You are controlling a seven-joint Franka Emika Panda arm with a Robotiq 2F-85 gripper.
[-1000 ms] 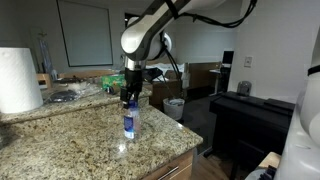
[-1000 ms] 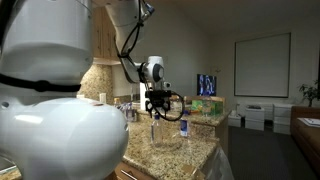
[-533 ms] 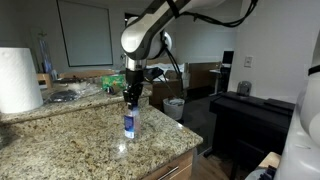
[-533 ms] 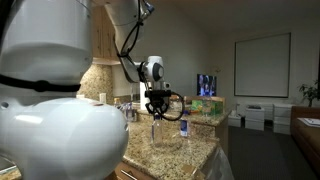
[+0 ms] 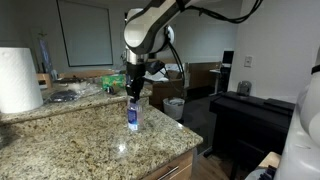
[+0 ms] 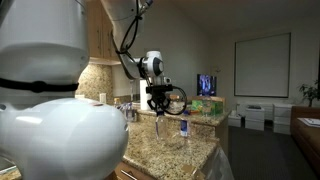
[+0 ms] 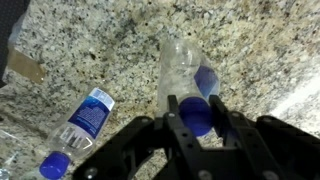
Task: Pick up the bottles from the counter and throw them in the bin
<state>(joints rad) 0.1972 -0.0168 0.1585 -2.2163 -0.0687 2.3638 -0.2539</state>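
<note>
1. The broad speckled beige-and-brown granite tabletop [image 5: 70, 140] fills part of the lower half of both exterior views and the whole background of the wrist view [image 7: 90, 40].
2. The white robot arm [image 5: 150, 30] reaches down over the tabletop from above, its wrist pointing straight down.
3. A black piano-like cabinet [image 5: 250, 125] stands on the floor off the tabletop's right side, well apart from it.
4. A big white paper-towel roll [image 5: 18, 80] stands upright on the tabletop near its back edge.
5. The bin [image 5: 175, 108], a small pale round wastebasket, sits on the floor beyond the tabletop's end.
6. The dark two-fingered tool [image 5: 133, 97] hangs over the middle of the tabletop. In the wrist view the tool [image 7: 196, 118] is drawn narrow, with a finger on each side of a blue cap.
7. The held bottle [image 5: 132, 118], small, of clear plastic with a blue cap and blue label, hangs upright from the tool by its top. Its clear body [image 7: 180, 65] points down at the tabletop. I cannot tell whether its base touches the tabletop.
8. The second bottle [image 7: 85, 118], also of clear plastic with a blue cap and blue label, is on the tabletop near the held one and apart from it. It appears upright in an exterior view [image 6: 183, 128].
</note>
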